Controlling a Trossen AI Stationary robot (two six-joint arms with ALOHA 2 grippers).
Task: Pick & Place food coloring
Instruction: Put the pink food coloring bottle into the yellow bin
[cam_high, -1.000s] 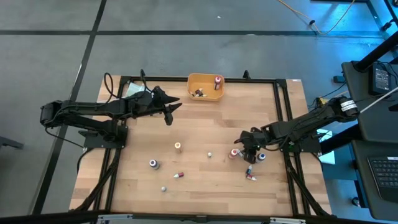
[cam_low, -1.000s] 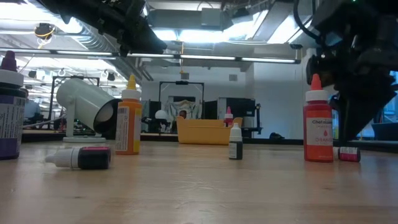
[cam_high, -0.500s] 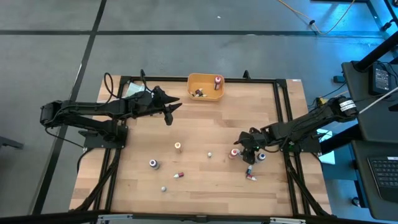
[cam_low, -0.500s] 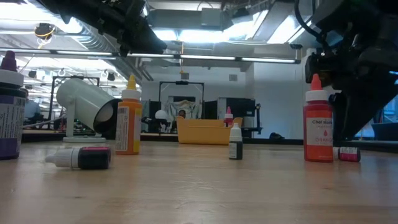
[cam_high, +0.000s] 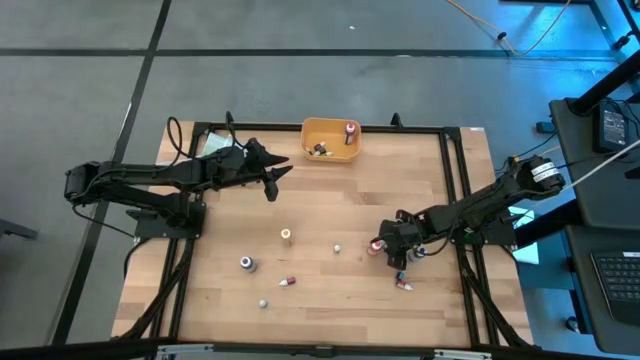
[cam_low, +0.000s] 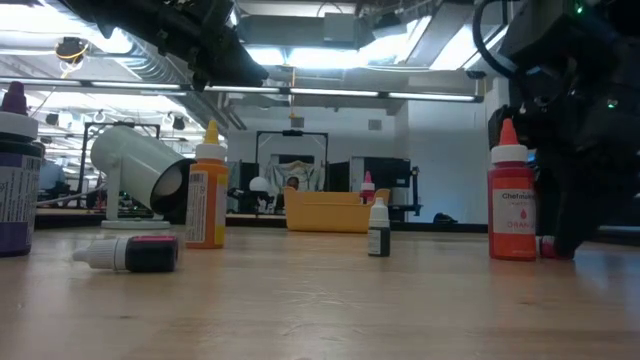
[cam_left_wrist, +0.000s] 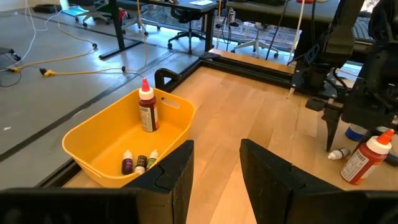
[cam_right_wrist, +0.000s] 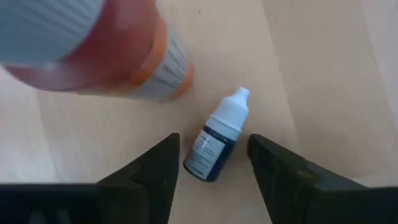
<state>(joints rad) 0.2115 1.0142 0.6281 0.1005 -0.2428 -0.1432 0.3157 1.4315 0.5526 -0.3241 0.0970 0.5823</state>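
The wooden table (cam_high: 330, 190) under my arms is pale planks in a dark frame, on a grey floor crossed by dark lines; at table height I see a bright room beyond, with ceiling lights, desks and chairs.

An orange bin (cam_high: 331, 140) sits at the table's far edge. From my left wrist I count four food colourings inside it: one tall red-capped bottle (cam_left_wrist: 147, 111) upright and three tiny vials (cam_left_wrist: 139, 163) lying on its floor. A white cup (cam_low: 140, 169) lies tipped on its side in the low view.

Out on the bare wood I count about eight more pieces. The bigger ones are an upright red bottle (cam_low: 511, 197) with a pointed red cap and white label, an orange bottle (cam_low: 206, 192) with a yellow tip, and a purple-capped one (cam_low: 14, 178). The small ones include a dark vial with a white dropper cap (cam_right_wrist: 218, 135), lying on its side just beside that red bottle.

My right gripper (cam_right_wrist: 212, 163) hangs low over that dark vial, fingers apart on either side of it and not touching it. My left gripper (cam_high: 274, 176) waits in the air near the bin, fingers partly apart and holding nothing.
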